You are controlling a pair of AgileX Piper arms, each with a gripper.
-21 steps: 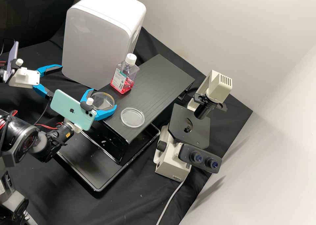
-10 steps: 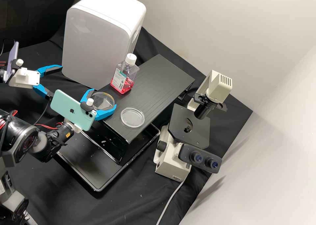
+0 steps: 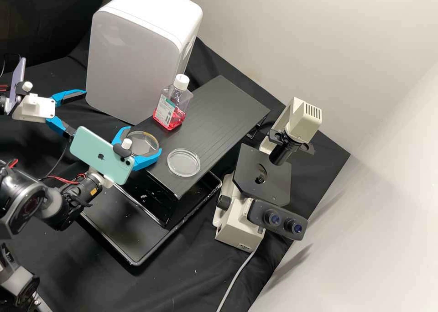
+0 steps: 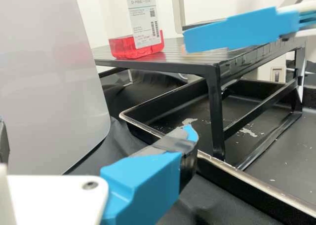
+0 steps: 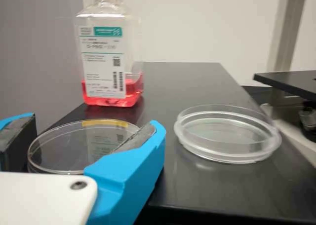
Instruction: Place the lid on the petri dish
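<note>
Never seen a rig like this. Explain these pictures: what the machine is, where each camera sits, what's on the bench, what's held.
Two robot arms work at a black bench. The high view is from a fixed camera above; the other two are from cameras on each arm's wrist. The right end effector, two blue fingers, holds a clear lid at the edge of a raised black shelf. On the shelf sit the open petri dish and a bottle of pink liquid. The left end effector is open and empty, beside a white box. A microscope stands nearby.
</note>
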